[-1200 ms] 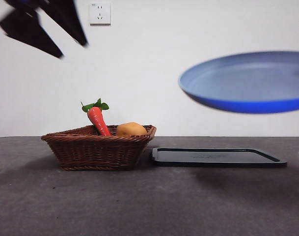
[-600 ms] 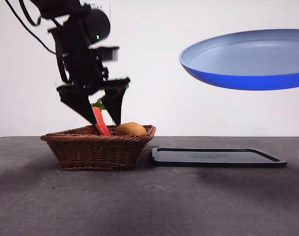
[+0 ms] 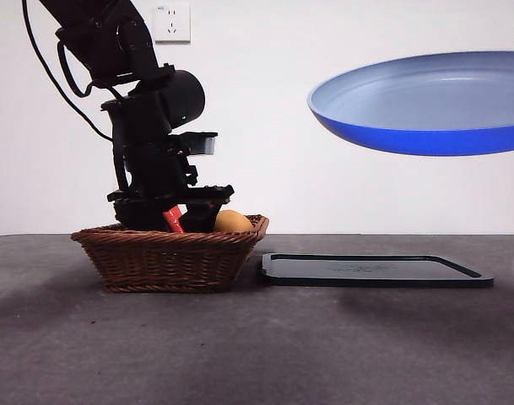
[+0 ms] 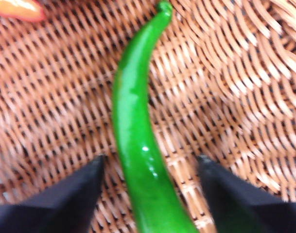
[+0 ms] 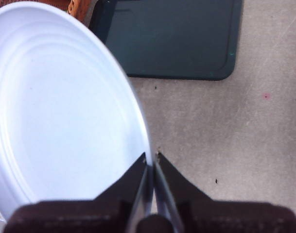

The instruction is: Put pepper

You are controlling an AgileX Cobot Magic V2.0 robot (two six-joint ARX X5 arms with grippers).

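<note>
The long glossy green pepper [image 4: 138,145] lies on the woven bottom of the wicker basket [image 3: 168,253]. My left gripper [image 4: 150,167] is open, low inside the basket, one jaw on each side of the pepper; in the front view [image 3: 176,215] its arm reaches down into the basket and the pepper is hidden by the basket wall. My right gripper [image 5: 151,158] is shut on the rim of the blue plate [image 5: 60,107], which hangs in the air above the black tray, tilted a little [image 3: 425,101].
An orange-red carrot [image 3: 173,219] and a round orange-yellow item [image 3: 231,221] sit in the basket next to the left gripper. A flat black tray [image 3: 375,270] lies on the dark table to the right of the basket; it also shows below the plate [image 5: 172,39].
The left arm came down from the upper left into the basket, its open jaws now low around the pepper. The plate rose a little, then held still.
</note>
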